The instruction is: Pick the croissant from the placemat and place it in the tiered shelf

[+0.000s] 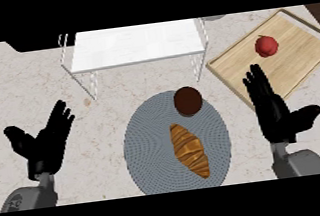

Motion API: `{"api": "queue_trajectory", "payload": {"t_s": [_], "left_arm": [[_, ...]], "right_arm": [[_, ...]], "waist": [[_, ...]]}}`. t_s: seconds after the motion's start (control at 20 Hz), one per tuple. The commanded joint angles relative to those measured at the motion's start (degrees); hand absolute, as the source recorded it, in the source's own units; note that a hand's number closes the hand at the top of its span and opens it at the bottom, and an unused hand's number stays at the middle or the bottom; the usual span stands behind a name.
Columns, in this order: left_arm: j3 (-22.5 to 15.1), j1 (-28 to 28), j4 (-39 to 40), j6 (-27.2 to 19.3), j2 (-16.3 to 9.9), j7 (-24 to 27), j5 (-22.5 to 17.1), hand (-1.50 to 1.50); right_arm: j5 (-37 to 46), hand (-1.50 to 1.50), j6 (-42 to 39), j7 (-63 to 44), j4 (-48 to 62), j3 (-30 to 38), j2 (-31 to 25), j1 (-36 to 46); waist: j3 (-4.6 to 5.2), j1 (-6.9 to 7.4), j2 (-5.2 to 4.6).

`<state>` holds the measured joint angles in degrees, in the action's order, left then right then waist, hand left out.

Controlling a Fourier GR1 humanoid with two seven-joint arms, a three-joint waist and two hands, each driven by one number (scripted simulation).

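Counter point(12, 93): pale marbled top, carrying all items noted. Tiered shelf point(136, 45): white, thin-legged frame, standing at the far centre; its top tier is bare. Wooden tray point(298, 55): set at an angle at the far right, with a red pepper point(265, 45) lying on it. Placemat point(145, 142): round, grey-blue, woven, at the near centre, between the two hands. Left hand point(45, 142): at the left of the mat, apart from it, fingers straight and spread, thumb out, holding nothing. Right hand point(275, 108): at the right of the mat, fingers straight and pointing away, thumb out, holding nothing; fingertips overlap the tray's near edge. Croissant point(189, 150): golden brown, lying lengthwise on the placemat, right of its centre. Dark brown round item point(188, 100): on the mat's far edge, just beyond the croissant.
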<state>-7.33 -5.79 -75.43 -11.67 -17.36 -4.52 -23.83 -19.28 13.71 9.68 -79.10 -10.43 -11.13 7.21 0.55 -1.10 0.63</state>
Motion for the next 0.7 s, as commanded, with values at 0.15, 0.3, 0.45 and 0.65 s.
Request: {"api": "queue_trajectory", "payload": {"t_s": [0.15, 0.3, 0.45, 0.65], "left_arm": [[-0.4, 2.3, 1.1, 0.1, -2.9, -1.9, 3.2, 0.00], [-1.1, 1.8, 1.4, 1.0, -3.5, -4.1, 2.7, 0.00], [-1.7, 2.3, 3.4, 3.1, -3.5, -5.5, 3.0, 0.00], [0.5, 0.9, 4.5, 6.1, -4.1, -5.7, 2.5, 0.00]], "right_arm": [[4.3, 1.50, -6.4, 0.8, -10.3, 2.9, -13.7, 0.6], [21.2, 1.50, -1.3, -3.2, -0.8, 1.6, -27.2, -0.5], [13.8, 1.50, -3.8, -6.9, 1.8, 0.9, -18.1, 0.8], [9.5, -1.50, -15.0, -0.5, 3.8, 4.9, -20.7, 3.9]], "waist": [[-0.53, 0.35, -0.34], [0.50, 0.05, -1.34], [-0.55, 1.24, -0.77], [-0.56, 1.20, -0.75]]}}
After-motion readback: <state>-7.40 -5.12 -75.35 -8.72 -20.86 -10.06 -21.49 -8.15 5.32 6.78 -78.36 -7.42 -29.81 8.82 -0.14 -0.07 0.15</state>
